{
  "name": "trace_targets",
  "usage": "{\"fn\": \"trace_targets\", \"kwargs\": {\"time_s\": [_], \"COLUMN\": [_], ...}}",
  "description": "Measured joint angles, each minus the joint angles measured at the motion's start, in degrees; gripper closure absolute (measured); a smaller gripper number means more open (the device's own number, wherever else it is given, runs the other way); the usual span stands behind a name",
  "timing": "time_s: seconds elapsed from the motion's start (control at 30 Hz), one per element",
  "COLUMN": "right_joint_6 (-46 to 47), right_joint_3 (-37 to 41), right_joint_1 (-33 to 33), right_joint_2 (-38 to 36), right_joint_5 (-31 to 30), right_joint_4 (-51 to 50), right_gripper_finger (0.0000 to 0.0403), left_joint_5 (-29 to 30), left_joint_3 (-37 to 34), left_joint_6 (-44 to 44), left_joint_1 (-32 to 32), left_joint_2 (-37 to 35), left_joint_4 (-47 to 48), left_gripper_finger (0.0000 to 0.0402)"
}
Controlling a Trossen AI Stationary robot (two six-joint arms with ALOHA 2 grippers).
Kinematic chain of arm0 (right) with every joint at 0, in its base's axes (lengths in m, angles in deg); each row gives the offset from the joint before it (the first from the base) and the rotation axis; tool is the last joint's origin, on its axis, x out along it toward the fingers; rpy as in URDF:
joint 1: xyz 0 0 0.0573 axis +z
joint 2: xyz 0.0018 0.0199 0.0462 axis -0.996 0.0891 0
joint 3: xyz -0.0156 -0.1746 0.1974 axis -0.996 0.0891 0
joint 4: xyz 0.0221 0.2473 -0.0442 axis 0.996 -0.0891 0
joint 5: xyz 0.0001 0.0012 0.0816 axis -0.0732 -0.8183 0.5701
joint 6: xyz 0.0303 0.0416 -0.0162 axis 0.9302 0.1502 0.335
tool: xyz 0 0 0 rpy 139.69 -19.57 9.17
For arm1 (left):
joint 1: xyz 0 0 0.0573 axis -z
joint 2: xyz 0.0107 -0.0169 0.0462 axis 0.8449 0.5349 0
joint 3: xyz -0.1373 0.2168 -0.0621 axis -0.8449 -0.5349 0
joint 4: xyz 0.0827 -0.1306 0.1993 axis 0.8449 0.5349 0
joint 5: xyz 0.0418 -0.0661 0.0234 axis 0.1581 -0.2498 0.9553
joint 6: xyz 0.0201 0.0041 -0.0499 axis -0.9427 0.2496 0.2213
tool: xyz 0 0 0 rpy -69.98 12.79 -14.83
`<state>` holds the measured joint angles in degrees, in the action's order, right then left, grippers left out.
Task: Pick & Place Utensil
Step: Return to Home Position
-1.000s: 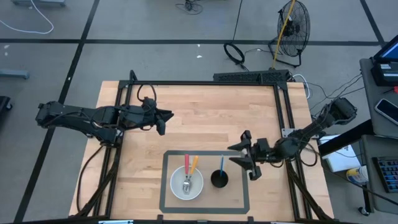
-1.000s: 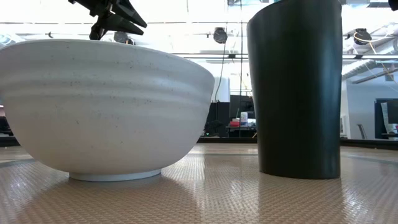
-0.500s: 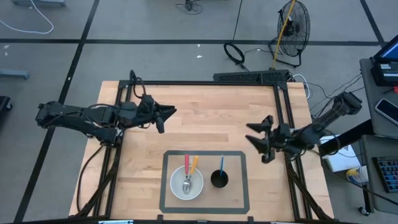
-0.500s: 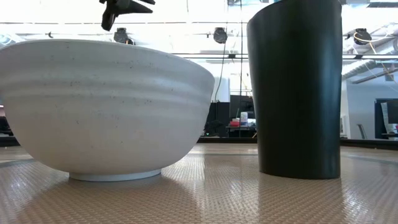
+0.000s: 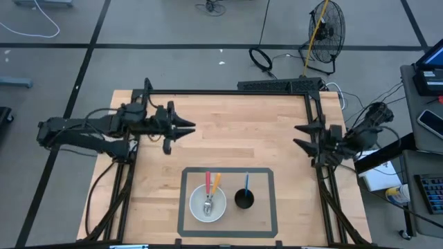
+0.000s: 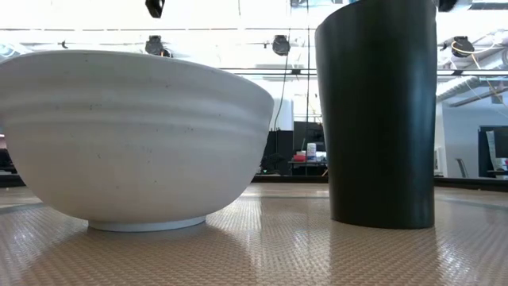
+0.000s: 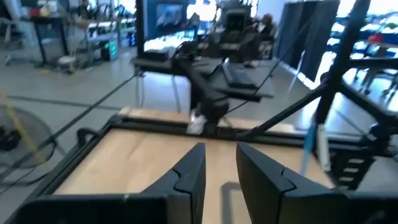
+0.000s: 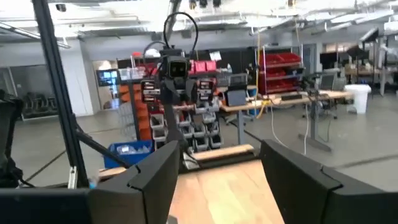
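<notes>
Utensils rest in the white bowl (image 5: 217, 208) on the mat (image 5: 264, 214): a pink fork (image 5: 207, 182) and an orange-handled piece (image 5: 216, 182), both handles pointing toward the far side of the table (image 5: 235, 128). Just right of the bowl, on the same mat, stands the black cup (image 5: 243, 200) with the blue straw (image 5: 246, 181) in it. Both arms are well apart from the mat: the left gripper (image 5: 185, 128) above the table's left part, jaws narrowly parted; the right gripper (image 5: 299, 135) at the right edge, jaws wide.
</notes>
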<state>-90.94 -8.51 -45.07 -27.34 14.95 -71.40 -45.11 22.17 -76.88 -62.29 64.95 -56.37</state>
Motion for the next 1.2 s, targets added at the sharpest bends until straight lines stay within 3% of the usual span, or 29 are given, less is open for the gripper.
{"fn": "trace_targets", "kwargs": {"time_s": [0.17,0.23,0.53,0.63,0.7,0.8,0.93,1.03,1.2], "right_joint_6": [8.69,12.5,16.42,18.66,21.18,21.98,20.92,23.65,24.31], "right_joint_3": [-0.02,0.0,3.82,4.66,4.68,4.68,4.7,4.7,4.7], "right_joint_1": [-0.03,-0.03,-0.03,-0.03,0.0,0.01,-0.12,-0.81,-2.29], "right_joint_2": [-7.82,-9.32,-10.27,-10.27,-10.27,-10.27,-11.68,-14.02,-18.96], "right_joint_5": [0.22,0.2,-0.21,-1.29,-1.24,1.88,13.55,14.97,14.8], "right_joint_4": [-17.22,-23.63,-28.4,-28.73,-28.75,-28.9,-29.8,-32.83,-37.13], "right_gripper_finger": [0.0194,0.0198,0.0206,0.0207,0.0206,0.0204,0.0204,0.0204,0.0204], "left_joint_5": [-9.46,-9.81,12.17,14.14,14.06,10.85,2.25,-2.89,-9.27], "left_joint_3": [0.0,0.0,0.0,0.0,0.0,0.0,0.0,0.0,-0.43], "left_joint_6": [-1.81,-1.69,16.98,21.98,20.91,13.35,2.32,-6.93,-11.56], "left_joint_1": [-8.17,-10.33,-15.84,-16.48,-16.55,-15.78,-15.96,-15.83,-16.66], "left_joint_2": [0.0,0.01,0.0,0.0,0.0,0.0,0.0,-0.03,0.88], "left_joint_4": [0.71,-0.29,-0.67,-0.41,-0.41,-0.18,0.07,2.3,6.78], "left_gripper_finger": [0.0309,0.0309,0.0309,0.0309,0.0309,0.0309,0.0309,0.0309,0.0309]}}
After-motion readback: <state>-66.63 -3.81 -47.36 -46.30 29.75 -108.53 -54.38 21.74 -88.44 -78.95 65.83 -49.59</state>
